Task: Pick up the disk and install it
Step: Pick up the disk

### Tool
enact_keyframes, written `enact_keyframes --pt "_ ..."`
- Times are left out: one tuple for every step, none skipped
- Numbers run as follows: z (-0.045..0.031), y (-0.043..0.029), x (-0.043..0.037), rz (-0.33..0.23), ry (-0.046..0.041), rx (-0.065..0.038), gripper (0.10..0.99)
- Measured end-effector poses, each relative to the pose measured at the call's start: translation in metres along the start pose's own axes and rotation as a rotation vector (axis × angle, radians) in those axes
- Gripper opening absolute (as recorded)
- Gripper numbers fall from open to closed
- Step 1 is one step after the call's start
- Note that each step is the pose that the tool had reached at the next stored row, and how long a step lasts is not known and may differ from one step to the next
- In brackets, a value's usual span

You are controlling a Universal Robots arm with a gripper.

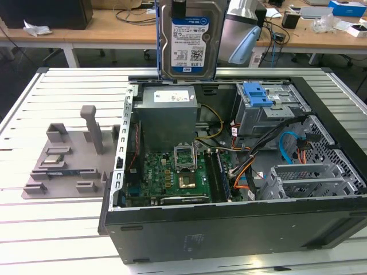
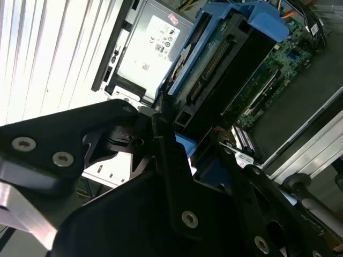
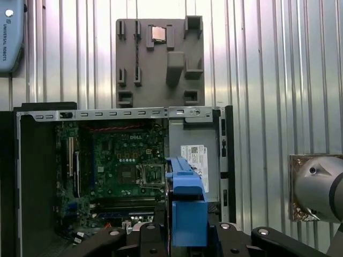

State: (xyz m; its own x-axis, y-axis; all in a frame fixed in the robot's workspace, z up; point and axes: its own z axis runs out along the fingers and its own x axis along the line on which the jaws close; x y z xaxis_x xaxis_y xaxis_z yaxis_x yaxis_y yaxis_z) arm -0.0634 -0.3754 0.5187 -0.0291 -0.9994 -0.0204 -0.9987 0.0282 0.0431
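I see the disk (image 1: 184, 43) up in the air, and the gripper (image 1: 179, 7) holds it tight by its top edge. The disk stands upright. Its blue and white label faces the exterior view, and a blue rail runs down each side. It hangs over the back edge of the open computer case (image 1: 229, 235), right above the grey power supply (image 1: 169, 109), and I cannot tell if it touches anything below. In the second wrist view the disk (image 2: 225, 59) sticks out from between the black fingers (image 2: 166, 160), pointing down at the case. In the first wrist view I look straight down past the blue rail of the disk (image 3: 185, 203) into the case (image 3: 32, 160). The arm (image 1: 241, 28) comes in from the top of the exterior view, behind the disk. Inside the case a green board (image 1: 166, 172) lies flat beside the power supply. Toward the exterior view's right there is a metal drive cage (image 1: 269, 112) with a blue latch (image 1: 257, 94) on top, and orange, blue and black cables (image 1: 269, 152) run across the middle between the board and the cage. A grey tray (image 1: 63, 157) with small parts lies on the slatted metal table (image 1: 46, 229), on the exterior view's left of the case. Wooden desks (image 1: 114, 28) stand far behind.
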Motion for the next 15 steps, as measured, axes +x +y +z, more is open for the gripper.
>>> enact_keyframes --pt "-0.0001 -0.0001 0.0036 0.000 0.0001 0.000 0.365" --pt "-0.0001 -0.0002 0.0068 0.000 0.0000 0.000 0.365" --pt "-0.0002 -0.0004 0.0105 0.000 0.0000 0.000 0.365" --pt "-0.0003 -0.0005 0.0128 0.000 0.0000 0.000 0.365" --pt "-0.0003 -0.0005 0.0146 0.000 0.0001 0.000 0.365" --pt "-0.0004 -0.0007 0.0176 0.000 0.0000 0.000 0.365" --pt "-0.0004 -0.0008 0.0203 0.000 0.0000 0.000 0.365" --pt "-0.0005 -0.0009 0.0243 0.000 0.0001 0.000 0.365" --pt "-0.0005 -0.0009 0.0266 0.000 0.0000 0.000 0.365" --pt "-0.0006 -0.0010 0.0287 0.000 0.0001 0.000 0.365" --pt "-0.0006 -0.0011 0.0307 0.000 0.0000 0.000 0.365" --pt "-0.0006 -0.0012 0.0336 0.000 0.0000 0.000 0.365" --pt "-0.0008 -0.0013 0.0367 0.000 0.0001 0.000 0.365" --pt "-0.0008 -0.0014 0.0395 0.000 0.0002 0.000 0.365" --pt "-0.0008 -0.0015 0.0416 0.000 0.0001 0.000 0.365"
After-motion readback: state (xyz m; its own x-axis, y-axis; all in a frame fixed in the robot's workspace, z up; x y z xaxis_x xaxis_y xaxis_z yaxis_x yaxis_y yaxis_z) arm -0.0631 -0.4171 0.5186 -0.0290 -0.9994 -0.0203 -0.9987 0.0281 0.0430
